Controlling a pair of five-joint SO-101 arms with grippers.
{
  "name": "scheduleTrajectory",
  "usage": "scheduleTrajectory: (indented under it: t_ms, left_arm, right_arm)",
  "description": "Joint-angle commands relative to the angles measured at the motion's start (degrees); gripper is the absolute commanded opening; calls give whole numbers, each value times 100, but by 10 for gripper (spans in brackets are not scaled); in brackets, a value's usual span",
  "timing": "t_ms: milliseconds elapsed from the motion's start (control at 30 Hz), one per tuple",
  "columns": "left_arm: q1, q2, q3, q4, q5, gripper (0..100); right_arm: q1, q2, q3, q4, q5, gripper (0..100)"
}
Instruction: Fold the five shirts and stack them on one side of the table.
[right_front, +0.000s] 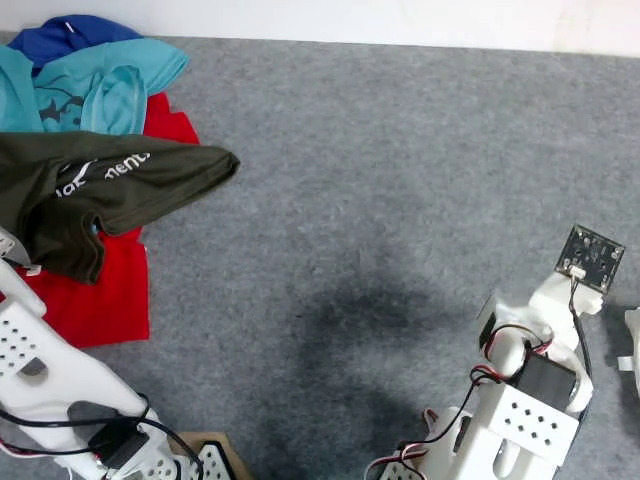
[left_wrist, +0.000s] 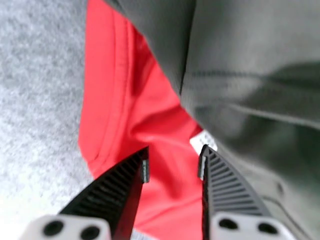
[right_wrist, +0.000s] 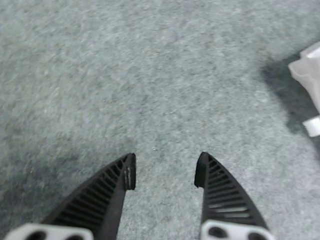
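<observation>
A heap of shirts lies at the table's far left corner. A dark olive shirt (right_front: 110, 185) with white print is on top, over a red shirt (right_front: 100, 290), a teal shirt (right_front: 105, 80) and a blue shirt (right_front: 70, 35). My left gripper (left_wrist: 173, 166) is open, low over the red shirt (left_wrist: 130, 115), right beside the dark shirt's (left_wrist: 250, 75) edge and a small white label (left_wrist: 202, 141). Nothing is between its fingers. My right gripper (right_wrist: 165, 171) is open above bare grey carpet, far from the heap.
Grey carpet (right_front: 400, 180) covers the table through the middle and right. The left arm (right_front: 45, 365) stands at the near left, the right arm (right_front: 530, 400) at the near right. A white object (right_wrist: 307, 75) lies by the right edge (right_front: 632, 345).
</observation>
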Motion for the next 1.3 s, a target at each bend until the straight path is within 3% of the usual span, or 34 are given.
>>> scheduleTrajectory:
  t_ms: [0,167,333,833,1267]
  left_arm:
    - [31,-927,611,114,-132,175]
    - [136,-2009,1666,105,-378,175]
    - [180,-2097,2026,-545,-360,171]
    - [277,-743,901,-2101,-396,171]
    - [198,-567,892,-2382,-378,171]
  right_arm:
    - [-215,-75,101,-215,35,202]
    - [-321,-75,426,-567,35,202]
    - [-286,-75,479,-585,35,202]
    - [-286,-75,488,-567,35,202]
    - [-286,-75,488,-567,35,202]
